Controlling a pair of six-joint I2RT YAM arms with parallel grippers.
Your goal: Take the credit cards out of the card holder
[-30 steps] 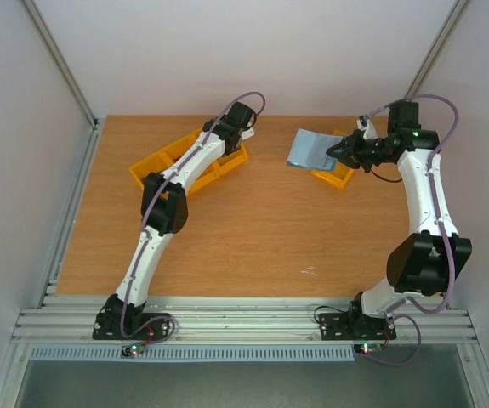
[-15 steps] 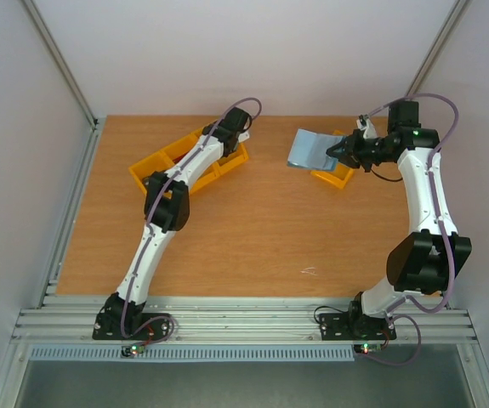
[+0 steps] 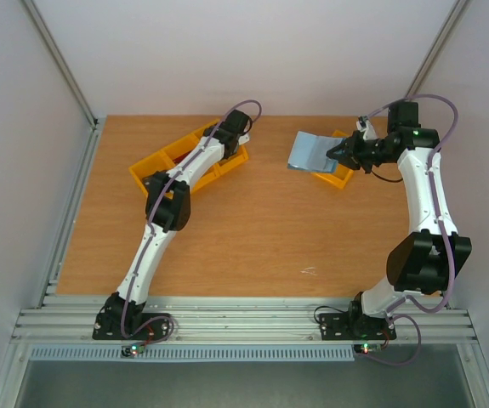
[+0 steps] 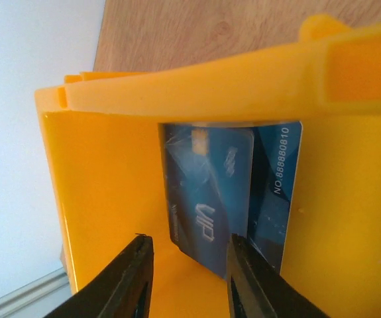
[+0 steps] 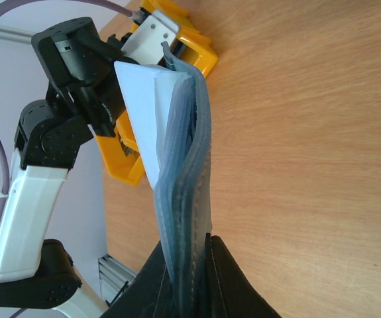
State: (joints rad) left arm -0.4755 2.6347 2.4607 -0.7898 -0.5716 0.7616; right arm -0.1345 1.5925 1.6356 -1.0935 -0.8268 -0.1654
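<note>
Two blue plastic credit cards [image 4: 210,199]: standing on edge, overlapped, inside the compartmented orange plastic bin [image 4: 97,185] at the far left of the wooden table [image 5: 296,132].

My left gripper [image 4: 189,265]: fingers spread, empty, poised over the bin's mouth. Hazard: one fingertip sits close to the front card, so a careless lift may snag it and tip it out.

Flat blue-grey bifold card holder [image 5: 187,165]: pinched by one edge in my right gripper [image 5: 190,265], held clear of the table. Hazard: so thin a hold may let it sag or slip. Whether any cards are inside, I cannot tell.
</note>
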